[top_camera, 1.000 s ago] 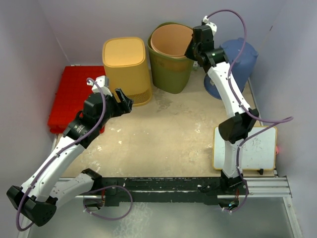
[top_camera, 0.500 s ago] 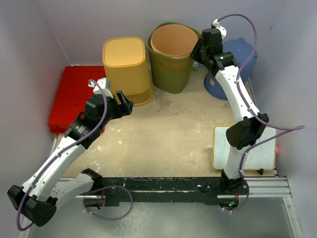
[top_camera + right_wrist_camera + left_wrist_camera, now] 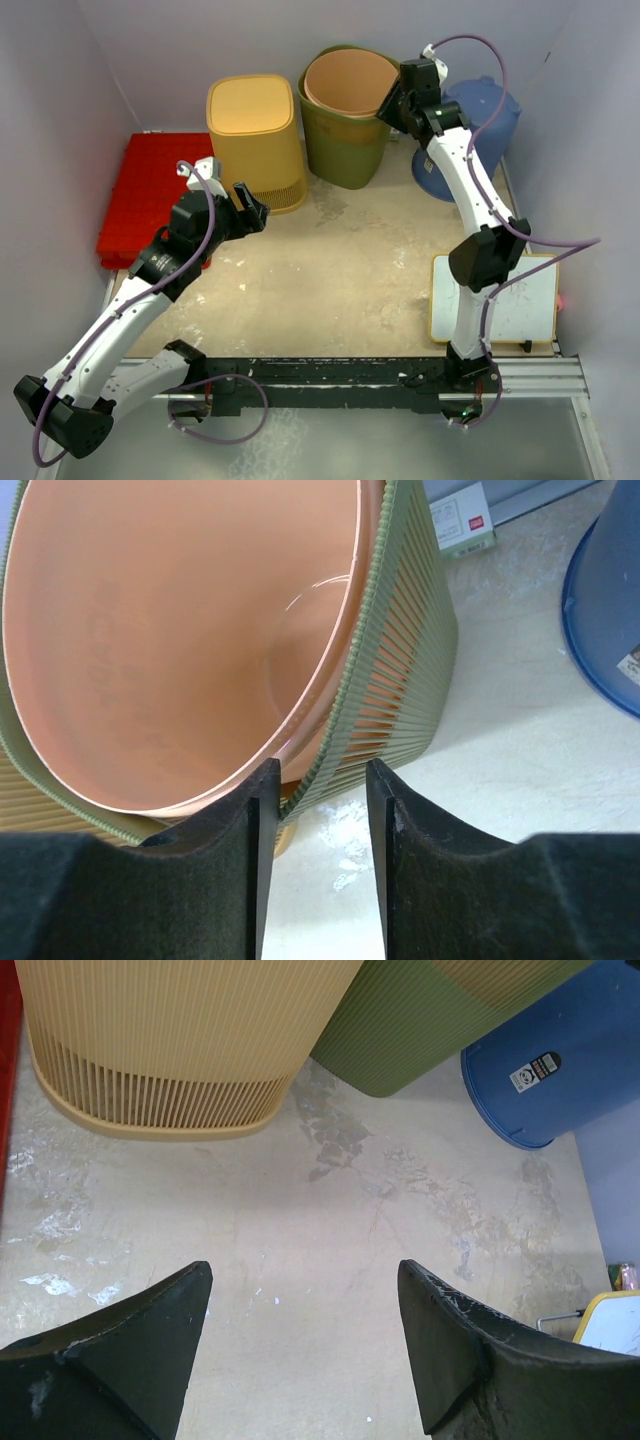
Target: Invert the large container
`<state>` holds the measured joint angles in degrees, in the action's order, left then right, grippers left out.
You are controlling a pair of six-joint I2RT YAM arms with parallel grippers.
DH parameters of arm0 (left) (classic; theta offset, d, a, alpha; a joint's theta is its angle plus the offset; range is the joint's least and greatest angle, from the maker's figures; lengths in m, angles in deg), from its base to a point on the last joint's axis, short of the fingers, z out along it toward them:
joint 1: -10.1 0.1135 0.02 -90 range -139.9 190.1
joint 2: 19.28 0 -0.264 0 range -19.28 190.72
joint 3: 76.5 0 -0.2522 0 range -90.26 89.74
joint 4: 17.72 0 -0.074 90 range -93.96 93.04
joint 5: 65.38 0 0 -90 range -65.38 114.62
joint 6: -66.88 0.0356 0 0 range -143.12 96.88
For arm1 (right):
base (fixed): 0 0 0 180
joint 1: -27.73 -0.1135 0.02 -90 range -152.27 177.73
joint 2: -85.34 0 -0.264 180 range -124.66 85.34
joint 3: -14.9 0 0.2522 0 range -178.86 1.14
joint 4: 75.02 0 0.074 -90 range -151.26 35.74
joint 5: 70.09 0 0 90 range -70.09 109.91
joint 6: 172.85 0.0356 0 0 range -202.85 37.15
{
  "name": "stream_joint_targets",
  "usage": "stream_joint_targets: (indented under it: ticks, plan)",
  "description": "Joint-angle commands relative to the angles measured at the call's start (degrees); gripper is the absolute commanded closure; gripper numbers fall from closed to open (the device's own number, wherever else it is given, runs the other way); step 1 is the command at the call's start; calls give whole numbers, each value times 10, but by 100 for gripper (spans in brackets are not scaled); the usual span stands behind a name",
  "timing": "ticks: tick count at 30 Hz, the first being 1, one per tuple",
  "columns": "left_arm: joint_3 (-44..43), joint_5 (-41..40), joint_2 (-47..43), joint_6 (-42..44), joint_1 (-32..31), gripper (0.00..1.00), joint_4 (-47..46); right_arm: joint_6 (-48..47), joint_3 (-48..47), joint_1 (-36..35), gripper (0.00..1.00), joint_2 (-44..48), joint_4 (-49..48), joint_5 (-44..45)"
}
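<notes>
While it sits at the back of the desk (image 3: 340,270), my right claw (image 3: 322,770) is item one: jaws partly apart, a narrow gap, with the near rim of the green container (image 3: 410,660) running into that gap. I cannot tell from the wrist view whether either pad touches the rim, so I record no grip.

Item two, the green container itself: ribbed, upright, mouth up, at the far middle of the desk.

Item three, an orange bin (image 3: 150,630) nested inside it, smooth-walled, its rim just inside the green one.

Item four, a blue bucket (image 3: 610,610) to the right of the green container, near it but apart.

Item five, my left claw (image 3: 305,1275): jaws wide, nothing between them, hanging above bare desk on the left side.

Item six, a yellow slatted basket (image 3: 170,1040) just ahead of that claw, standing just beside the green container, its upper face showing solid from above.

Item seven, a red crate (image 3: 145,190) at the left edge.

Item eight, a yellow-framed whiteboard (image 3: 500,300) lying flat at the near right.
</notes>
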<state>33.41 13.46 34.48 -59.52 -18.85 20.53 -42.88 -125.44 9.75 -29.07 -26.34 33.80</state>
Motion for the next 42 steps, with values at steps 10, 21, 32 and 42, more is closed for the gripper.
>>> stream_joint_targets:
  ticks: [10,21,32,42]
  plan:
    - [2,-3,-2,-3,-1,27,-23,105,-121,10,70,-52,139,-38]
    - [4,-3,-6,-5,-1,27,-23,108,-103,15,100,8,107,-35]
    - [11,-1,-7,-5,-1,27,-27,62,-74,43,100,52,110,-11]
    - [14,0,-3,-3,-1,27,-30,-48,-44,60,45,87,74,77]
